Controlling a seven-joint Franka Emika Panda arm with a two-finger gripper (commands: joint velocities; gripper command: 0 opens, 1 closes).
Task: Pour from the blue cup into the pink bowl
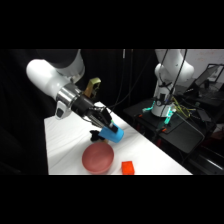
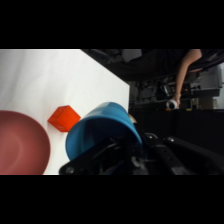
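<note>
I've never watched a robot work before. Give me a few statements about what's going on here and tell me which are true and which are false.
1. The blue cup is held in the gripper, tipped on its side. True.
2. The cup stands upright on the table. False: it is off the table, held tilted above the pink bowl's rim.
3. An orange-red block lies on the table beside the bowl. True.
4. The block sits inside the bowl. False: it rests on the table outside the bowl.
5. The bowl is the largest object on the table. True.
</note>
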